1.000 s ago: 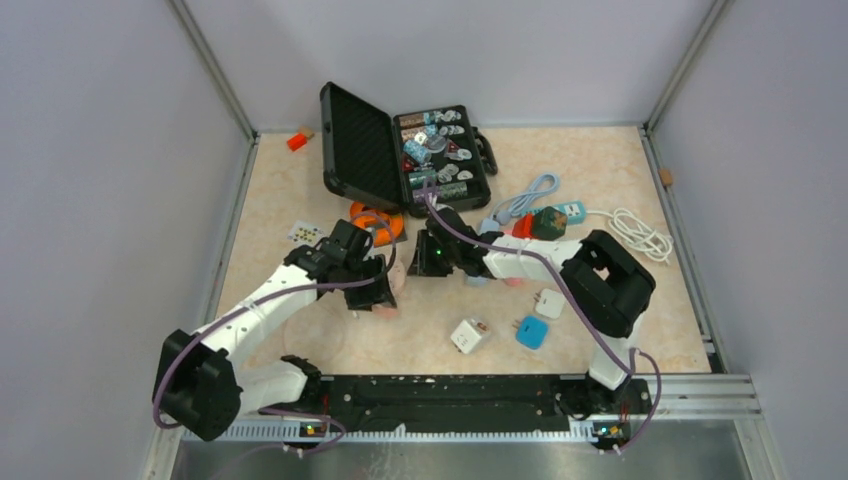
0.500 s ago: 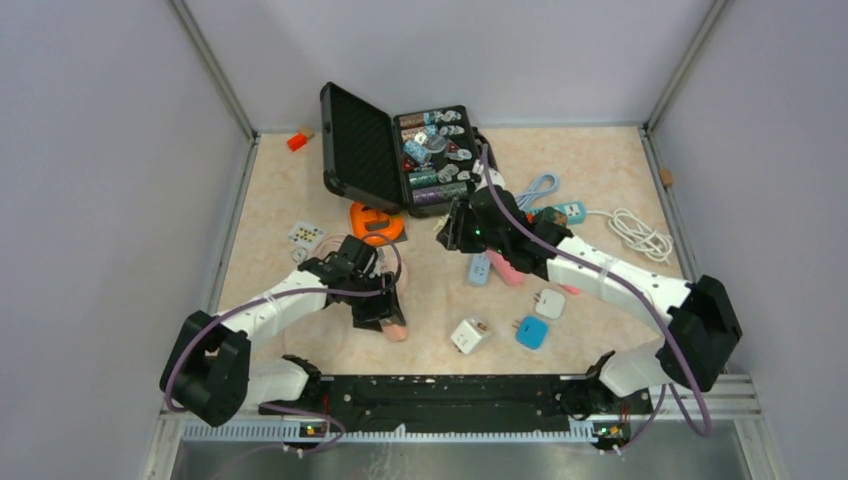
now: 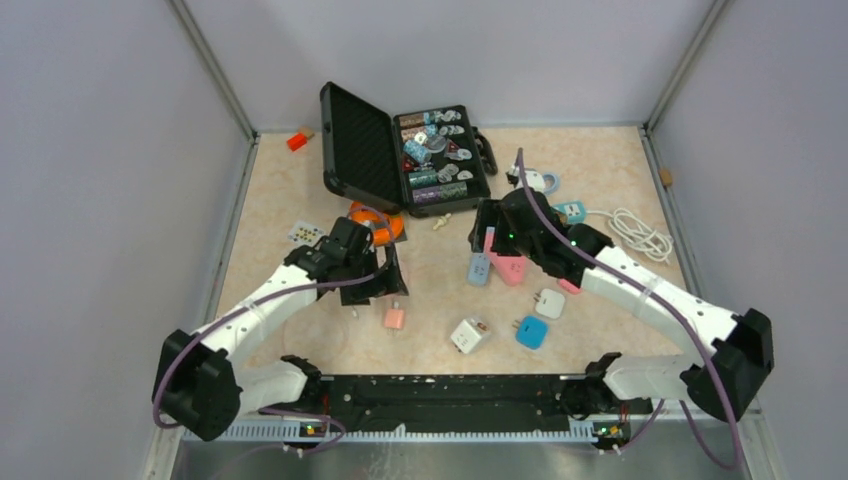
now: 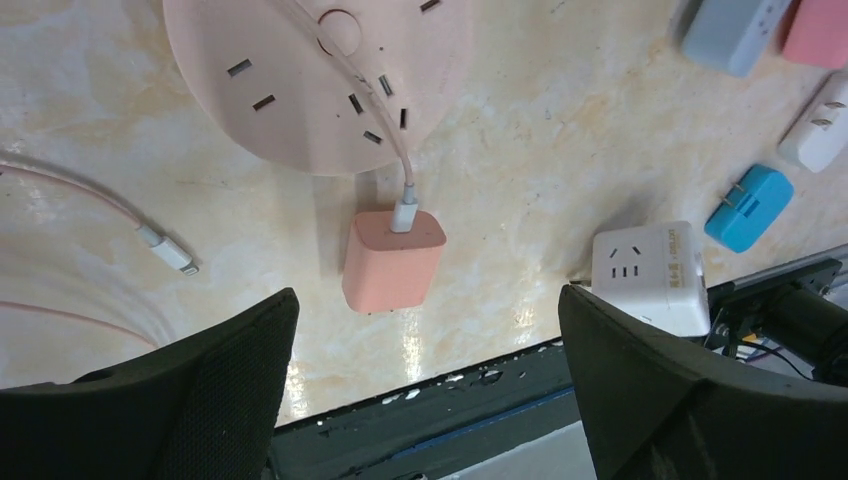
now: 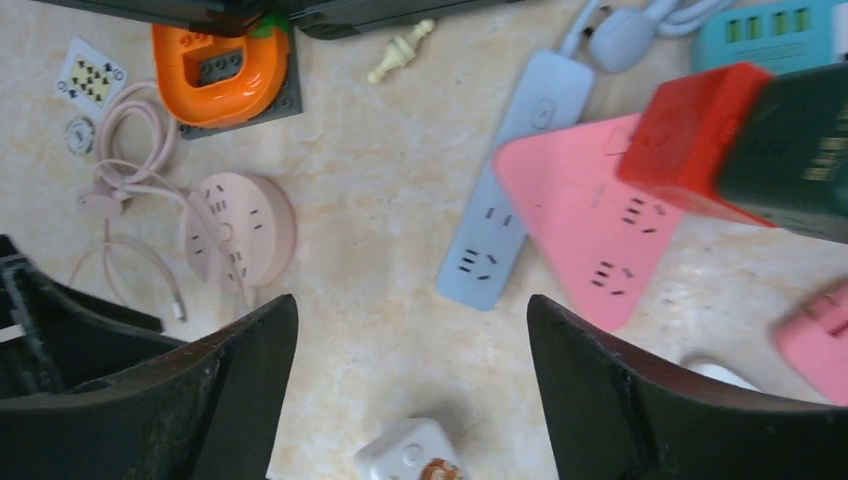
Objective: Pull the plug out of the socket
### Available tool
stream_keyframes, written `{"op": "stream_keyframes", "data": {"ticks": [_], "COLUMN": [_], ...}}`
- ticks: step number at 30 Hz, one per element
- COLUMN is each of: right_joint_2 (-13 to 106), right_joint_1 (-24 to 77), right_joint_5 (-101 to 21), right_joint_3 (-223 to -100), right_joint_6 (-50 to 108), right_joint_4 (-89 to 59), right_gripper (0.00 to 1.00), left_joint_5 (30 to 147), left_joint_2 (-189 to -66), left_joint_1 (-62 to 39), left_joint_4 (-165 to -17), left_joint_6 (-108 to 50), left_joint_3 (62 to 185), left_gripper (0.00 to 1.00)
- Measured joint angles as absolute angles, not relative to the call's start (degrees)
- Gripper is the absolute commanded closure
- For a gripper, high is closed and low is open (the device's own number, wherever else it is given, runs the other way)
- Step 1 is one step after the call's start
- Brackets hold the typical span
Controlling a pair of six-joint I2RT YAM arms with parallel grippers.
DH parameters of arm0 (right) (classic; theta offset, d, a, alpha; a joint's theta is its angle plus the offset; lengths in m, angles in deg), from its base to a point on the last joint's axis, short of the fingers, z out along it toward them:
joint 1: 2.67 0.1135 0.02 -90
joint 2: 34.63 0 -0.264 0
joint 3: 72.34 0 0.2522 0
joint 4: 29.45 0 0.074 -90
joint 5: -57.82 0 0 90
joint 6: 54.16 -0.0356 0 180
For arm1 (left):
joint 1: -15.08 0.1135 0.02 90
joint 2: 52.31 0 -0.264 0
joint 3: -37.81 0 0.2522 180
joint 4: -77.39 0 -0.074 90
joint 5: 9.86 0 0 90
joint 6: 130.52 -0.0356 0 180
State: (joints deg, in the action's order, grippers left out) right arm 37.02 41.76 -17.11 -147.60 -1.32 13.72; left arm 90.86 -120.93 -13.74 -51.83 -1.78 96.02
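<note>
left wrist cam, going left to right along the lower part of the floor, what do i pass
cable tip → pink charger → white cube socket → blue plug

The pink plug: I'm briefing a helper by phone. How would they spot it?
Start from the open black case at the back and come toward the near edge. The pink plug lies left of a white cube; it alone has a thin cable plugged in.
</note>
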Motion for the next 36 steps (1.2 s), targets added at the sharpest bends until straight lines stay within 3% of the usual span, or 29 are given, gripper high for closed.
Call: {"op": "stream_keyframes", "data": {"ticks": [4,10,16,21,30,36], "right_joint_2": [32.4,28.7,29.0,31.7,41.9,45.4], "right_joint_1": [40.5,33.3,20.2,11.6,10.3,10.3], "right_joint_5": [-11.3,-2.5,-3.6,-12.4,-22.3,-24.5], "right_joint_3": [-147.7,-147.9,-147.8,-144.9,-144.6,-144.6], "right_joint_6": [1.4,5.0,5.8,5.2,3.7,2.6], "right_joint_4": [17.0,20.3,19.9,15.2,12.8,10.9], "right_gripper": [0.03,0.02,0.02,0.09,0.23,0.48], "left_joint_5": [91.2,94.6,96.7,95.7,94.2,96.2], "left_joint_2": [-116.0,-108.4,-106.5,-107.7,-113.2,-118.4], "left_joint_1": [-13.7,-13.6,-13.6,-13.6,-13.6,-13.6], "left_joint_4": [-48.9,-49.4,-56.9,-63.8,-71.0,-72.2], "left_joint_6": [-4.4,-9.7,-10.9,-9.5,-7.4,-5.7], "left_joint_3": [97.9,101.9,103.0,103.0,103.0,103.0], "left_gripper": [0.01,0.01,0.01,0.01,0.01,0.01]}}
